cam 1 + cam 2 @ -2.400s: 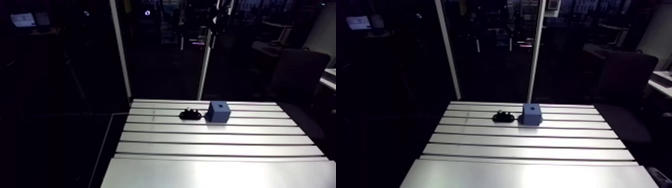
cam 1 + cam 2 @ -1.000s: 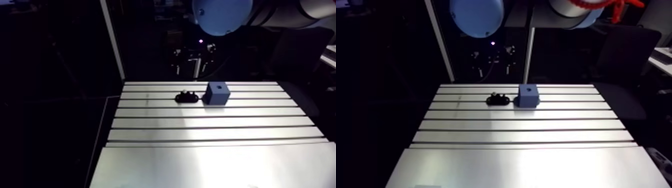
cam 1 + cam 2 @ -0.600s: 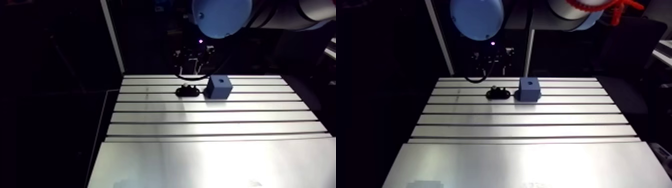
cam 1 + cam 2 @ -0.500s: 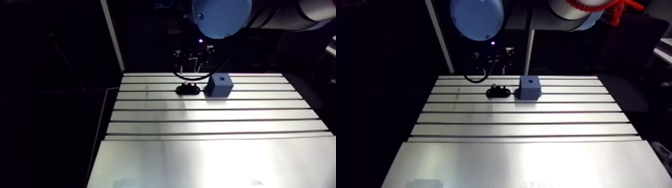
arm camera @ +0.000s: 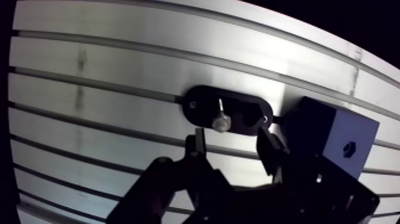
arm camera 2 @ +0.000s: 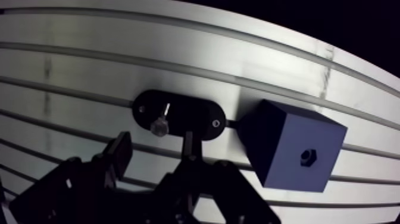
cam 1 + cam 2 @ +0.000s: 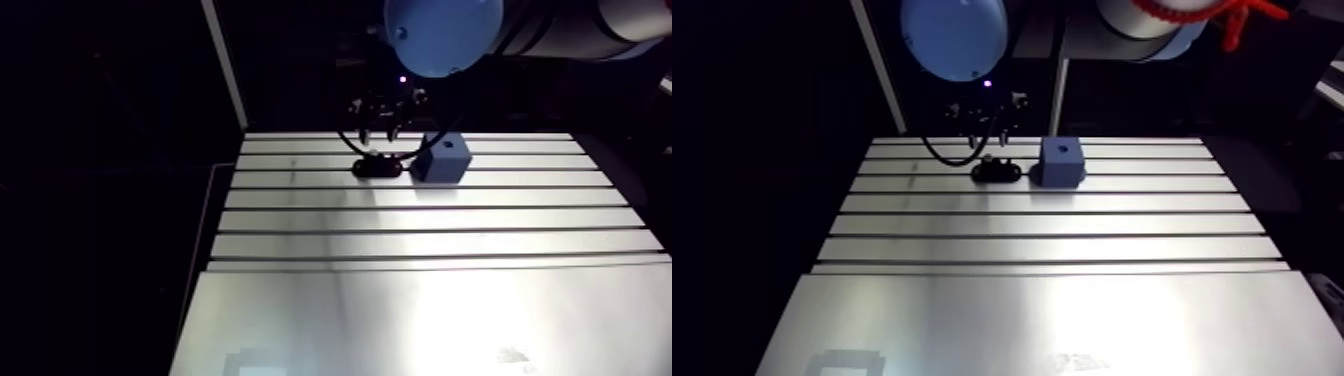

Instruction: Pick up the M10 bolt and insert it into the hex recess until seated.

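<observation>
Gripper point(image 5: 232, 138) hangs wide, empty; M10 bolt point(image 5: 219, 121) in black holder point(image 5: 245, 109) seems rigid, light, slippery, so pinch its exposed end squarely.

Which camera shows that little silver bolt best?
The wrist view: the bolt shows clearly in its black holder, just ahead of the open claw. In the arm view it is only a tiny pale speck beside the blue block.
</observation>
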You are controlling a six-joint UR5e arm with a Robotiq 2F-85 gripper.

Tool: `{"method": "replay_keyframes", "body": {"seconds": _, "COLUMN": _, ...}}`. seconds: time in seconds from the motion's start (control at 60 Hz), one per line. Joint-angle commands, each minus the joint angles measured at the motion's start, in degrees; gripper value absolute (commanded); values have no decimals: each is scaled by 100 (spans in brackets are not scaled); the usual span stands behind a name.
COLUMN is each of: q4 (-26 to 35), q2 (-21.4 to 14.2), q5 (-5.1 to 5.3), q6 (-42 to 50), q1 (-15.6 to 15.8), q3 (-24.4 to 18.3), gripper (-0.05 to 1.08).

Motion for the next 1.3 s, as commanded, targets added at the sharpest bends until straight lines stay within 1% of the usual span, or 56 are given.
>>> {"method": "replay_keyframes", "body": {"seconds": 0.017, "q4": -76, "q2": 45, "q5": -1, "q6": -30, "q1": 5, "q3": 30, "gripper": 46}}
{"method": "replay_keyframes", "body": {"seconds": 0.15, "q4": -85, "q2": 53, "q5": -8, "q6": -30, "q1": 5, "q3": 39, "gripper": 50}}
{"method": "replay_keyframes", "body": {"seconds": 0.5, "q4": -163, "q2": 158, "q5": -10, "q6": -13, "q1": 31, "q3": 57, "gripper": 50}}
{"method": "replay_keyframes", "body": {"seconds": 0.967, "q4": -235, "q2": 280, "q5": -36, "q6": 5, "q1": 40, "q3": 57, "gripper": 50}}
{"method": "replay_keyframes", "body": {"seconds": 1.3, "q4": -233, "q2": 291, "q5": -43, "q6": 14, "q1": 40, "q3": 57, "gripper": 51}}
